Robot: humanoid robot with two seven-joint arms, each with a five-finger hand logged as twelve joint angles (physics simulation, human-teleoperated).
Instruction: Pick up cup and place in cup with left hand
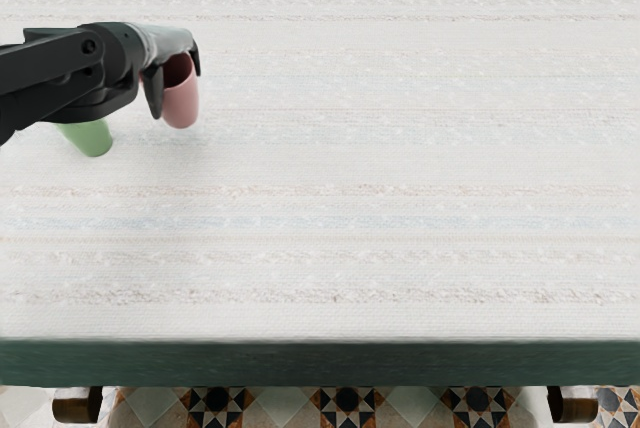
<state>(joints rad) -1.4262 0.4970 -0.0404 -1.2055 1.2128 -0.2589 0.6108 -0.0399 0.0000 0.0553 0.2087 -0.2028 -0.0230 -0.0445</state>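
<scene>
Fingers (154, 93) of the left hand (168, 42) curl partway closed around the pink cup (181, 108), gripping it between them near its rim.
Nearer, a tapered green cup (94, 139) shows below the arm (60, 73) on the pale striped worktop (380, 188); slightly farther, the pink cup is smooth and rounded, darker inside its partly hidden mouth.

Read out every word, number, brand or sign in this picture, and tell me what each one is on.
None can be read. The visible parts of the pink cup and green cup are plain, the left hand shows no legible marking, and the tabletop has only faint stripes.
</scene>
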